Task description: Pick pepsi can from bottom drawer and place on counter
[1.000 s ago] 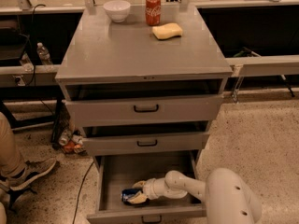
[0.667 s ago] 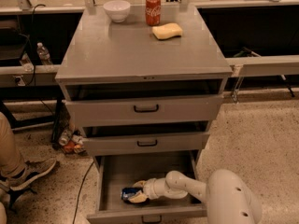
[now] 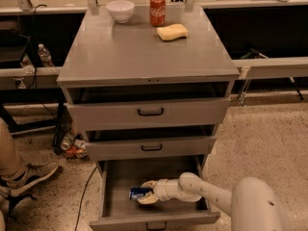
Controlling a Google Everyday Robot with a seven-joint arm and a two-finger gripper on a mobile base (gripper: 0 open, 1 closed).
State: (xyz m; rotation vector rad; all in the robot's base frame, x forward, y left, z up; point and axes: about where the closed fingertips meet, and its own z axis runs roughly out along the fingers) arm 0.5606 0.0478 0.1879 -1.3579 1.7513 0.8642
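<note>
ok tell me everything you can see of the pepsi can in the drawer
The pepsi can is small, blue and metal-looking with pale markings. It is held on its side just above the floor of the pulled-open bottom drawer, about mid-drawer, with its long axis running left to right. Only its left part shows. The gripper, reaching in from the right, covers its right end and sits right at the can. Nothing else in the drawer is seen touching it.
</note>
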